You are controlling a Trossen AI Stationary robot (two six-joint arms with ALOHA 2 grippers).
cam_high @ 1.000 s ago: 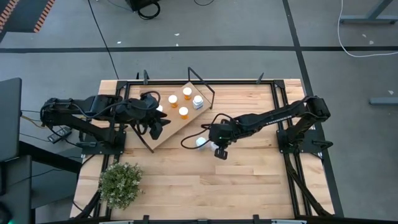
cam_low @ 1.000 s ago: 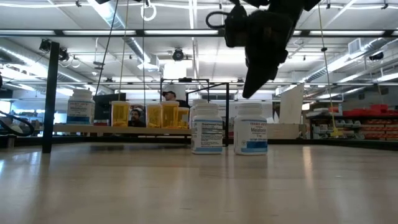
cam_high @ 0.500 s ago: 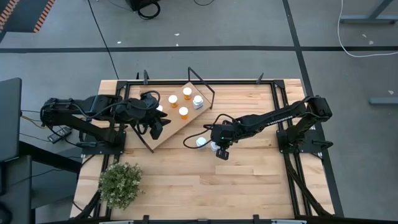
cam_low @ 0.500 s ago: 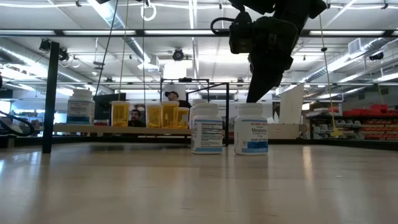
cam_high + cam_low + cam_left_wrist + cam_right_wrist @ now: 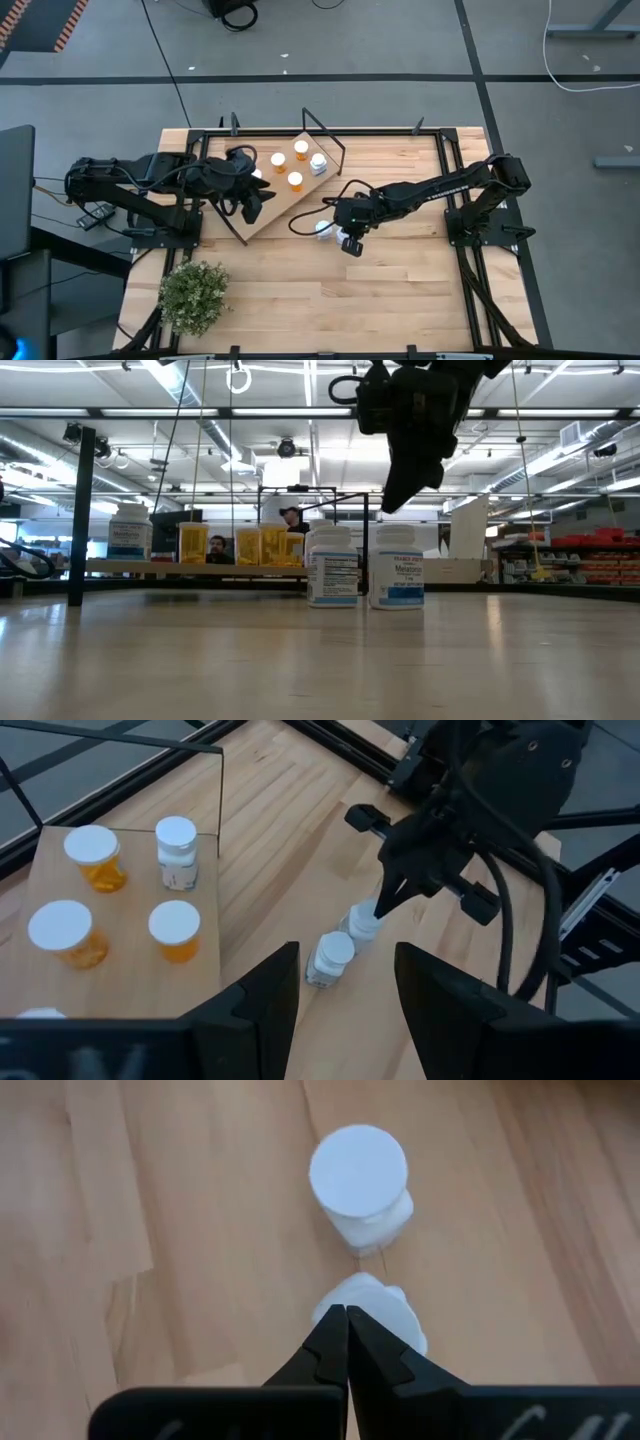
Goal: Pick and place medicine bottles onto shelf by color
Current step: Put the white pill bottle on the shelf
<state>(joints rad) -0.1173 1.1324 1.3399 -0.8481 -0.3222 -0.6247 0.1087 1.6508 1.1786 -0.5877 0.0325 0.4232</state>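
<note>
Two white medicine bottles (image 5: 332, 567) stand on the worktop (image 5: 400, 290) just beside the shelf (image 5: 283, 205). The right pincer (image 5: 346, 1342), fingers pressed together and empty, hangs over the nearer one. They look light, rigid, smooth and easily toppled; grip the body below the cap. The neighbouring bottle crowds that approach. The left pincer (image 5: 345, 990), part-open and empty, waits over the shelf.

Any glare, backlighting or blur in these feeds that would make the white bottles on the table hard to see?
Low view: bright ceiling lights leave the right gripper a dark silhouette, but the two white bottles read clearly. Right wrist view: even light; the shut fingers cover part of the nearer bottle. High view: evenly lit.
</note>
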